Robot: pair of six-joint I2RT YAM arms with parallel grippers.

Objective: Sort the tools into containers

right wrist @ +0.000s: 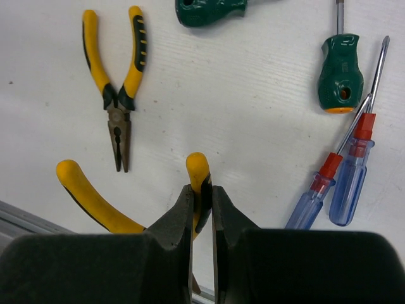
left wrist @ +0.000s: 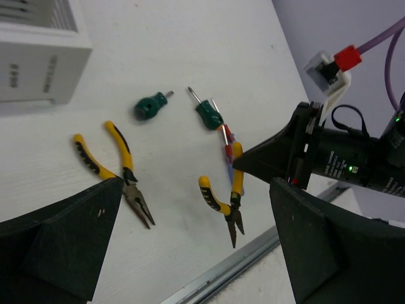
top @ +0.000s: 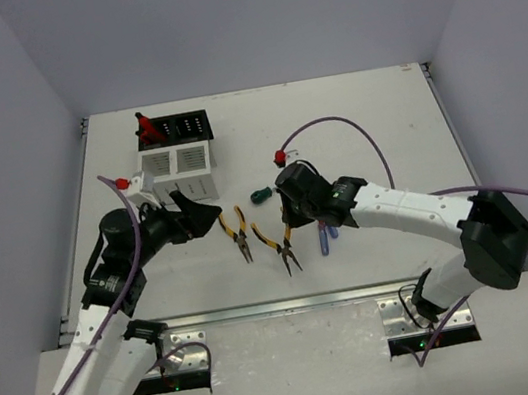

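My right gripper (right wrist: 202, 197) is shut on one handle of a yellow-handled pliers (right wrist: 198, 166); the top view shows this gripper (top: 291, 221) over the same pliers (top: 279, 246), whose nose points at the near edge. A second yellow pliers (top: 238, 232) lies to its left, also seen in the right wrist view as the free pliers (right wrist: 117, 69). My left gripper (top: 202, 214) stands open and holds nothing, just left of that pliers (left wrist: 117, 164). Two green screwdrivers (right wrist: 340, 73) (left wrist: 150, 106) and two blue-handled screwdrivers (right wrist: 350, 183) lie on the table. The white container (top: 178, 168) stands in front of the black container (top: 186, 127), which holds red-and-black cutters (top: 146, 129).
A metal rail (top: 292, 304) runs along the table's near edge, close below the pliers. Purple cables (top: 354, 127) arc over the right side of the table. Grey walls enclose the table on three sides.
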